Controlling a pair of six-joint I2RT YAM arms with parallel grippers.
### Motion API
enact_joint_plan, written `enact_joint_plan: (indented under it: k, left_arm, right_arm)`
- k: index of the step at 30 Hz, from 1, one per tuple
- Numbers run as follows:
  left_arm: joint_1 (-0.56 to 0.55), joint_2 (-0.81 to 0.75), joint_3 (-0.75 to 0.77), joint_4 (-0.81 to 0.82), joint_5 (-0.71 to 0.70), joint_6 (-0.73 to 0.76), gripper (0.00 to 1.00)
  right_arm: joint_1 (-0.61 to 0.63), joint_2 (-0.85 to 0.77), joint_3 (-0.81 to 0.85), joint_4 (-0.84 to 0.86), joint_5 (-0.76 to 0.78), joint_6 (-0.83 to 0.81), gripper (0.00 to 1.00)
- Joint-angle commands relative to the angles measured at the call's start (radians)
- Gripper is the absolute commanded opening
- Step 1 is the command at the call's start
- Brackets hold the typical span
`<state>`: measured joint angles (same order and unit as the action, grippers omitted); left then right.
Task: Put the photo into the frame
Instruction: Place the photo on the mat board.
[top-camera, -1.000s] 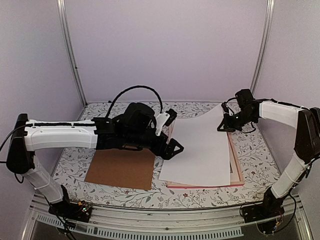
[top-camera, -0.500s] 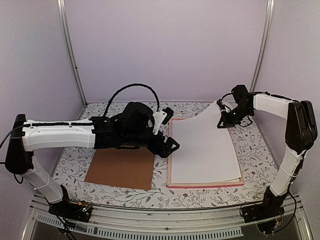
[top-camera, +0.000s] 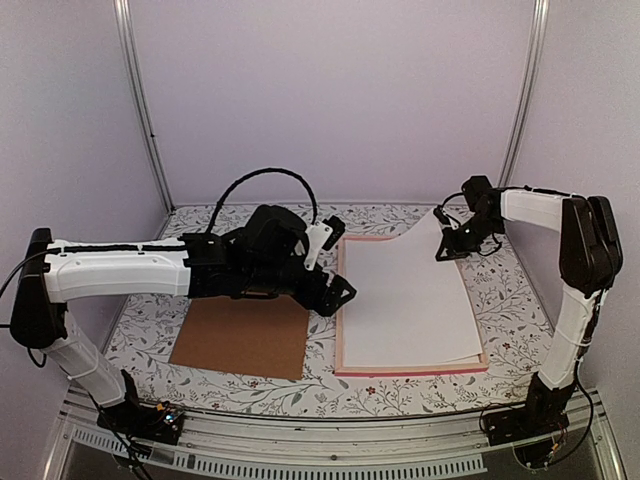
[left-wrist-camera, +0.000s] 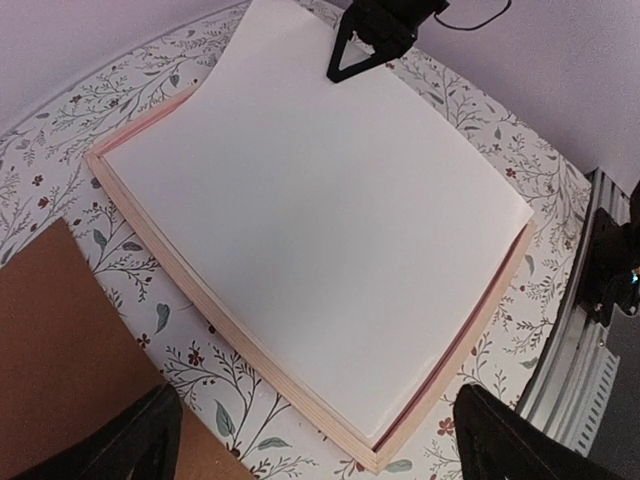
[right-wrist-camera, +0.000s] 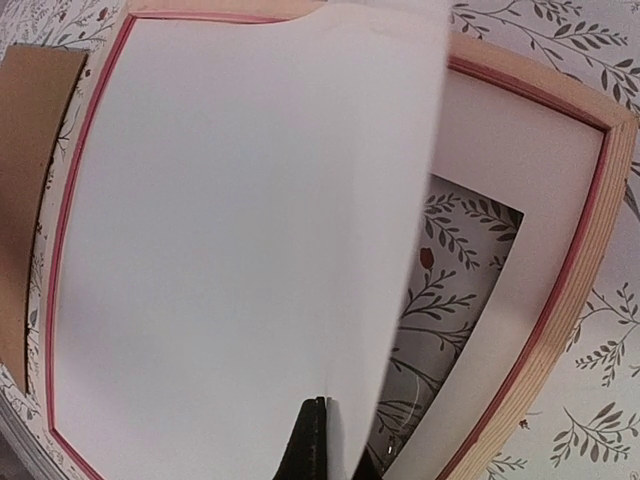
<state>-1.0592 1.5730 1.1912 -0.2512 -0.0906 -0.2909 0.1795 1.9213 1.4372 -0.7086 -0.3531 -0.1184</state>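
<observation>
Pale lilac walls (top-camera: 330, 100) close in a worktop (top-camera: 140, 330) patterned all over with flowers. Nearest me on the left lies a plain brown backing board (top-camera: 243, 335), flat on the surface. To its right sits the frame (top-camera: 400, 371), its pink wooden rails flat on the worktop, and the photo (top-camera: 400, 300) lies over it with only its white back showing, so I take it the picture side faces down. Most of the sheet rests within the rails, but the near right corner appears to ride up on the rail, and the far right corner curls up off the white mat board (right-wrist-camera: 500, 150) underneath. The left arm (top-camera: 120, 268) reaches across above the backing board; the left jaws hang wide apart near the frame's left rail, holding nothing. Further back, the right arm (top-camera: 540, 210) bends in from the right, and the right jaws are pinched tight on the photo's right edge, nearer me than its raised far right corner. I'd judge the photo light and thin, ready to bow under its own weight, as the curl shows, and easy to crease if nipped hard or bent sharply. A grip right at the edge or a corner seems best, with the sheet lowered gently so that it slides down inside the rails rather than catching on one.
</observation>
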Motion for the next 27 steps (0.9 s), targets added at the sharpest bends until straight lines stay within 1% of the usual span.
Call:
enact_joint_plan:
  k: [1, 9, 16, 20, 24, 27]
  left_arm:
    - [0.008, 0.014, 0.004, -0.006, -0.015, 0.007, 0.97]
    - [0.007, 0.019, 0.005, -0.012, -0.022, 0.007, 0.97]
    - [0.008, 0.022, 0.006, -0.018, -0.028, 0.007, 0.97]
    - [0.008, 0.022, 0.007, -0.020, -0.030, 0.006, 0.97]
    - [0.008, 0.026, 0.010, -0.020, -0.030, 0.007, 0.97]
    - [0.008, 0.030, 0.011, -0.022, -0.030, 0.007, 0.97]
  right_arm:
    - [-0.012, 0.012, 0.025, 0.035, -0.053, 0.022, 0.00]
    - [-0.015, 0.032, 0.015, 0.053, -0.076, 0.046, 0.01]
    - [-0.018, 0.036, -0.009, 0.079, -0.078, 0.085, 0.07]
    - [-0.025, 0.029, -0.018, 0.087, -0.073, 0.103, 0.07]
    - [-0.027, 0.025, -0.025, 0.095, -0.076, 0.113, 0.11]
    - [-0.028, 0.027, -0.037, 0.105, -0.079, 0.114, 0.12]
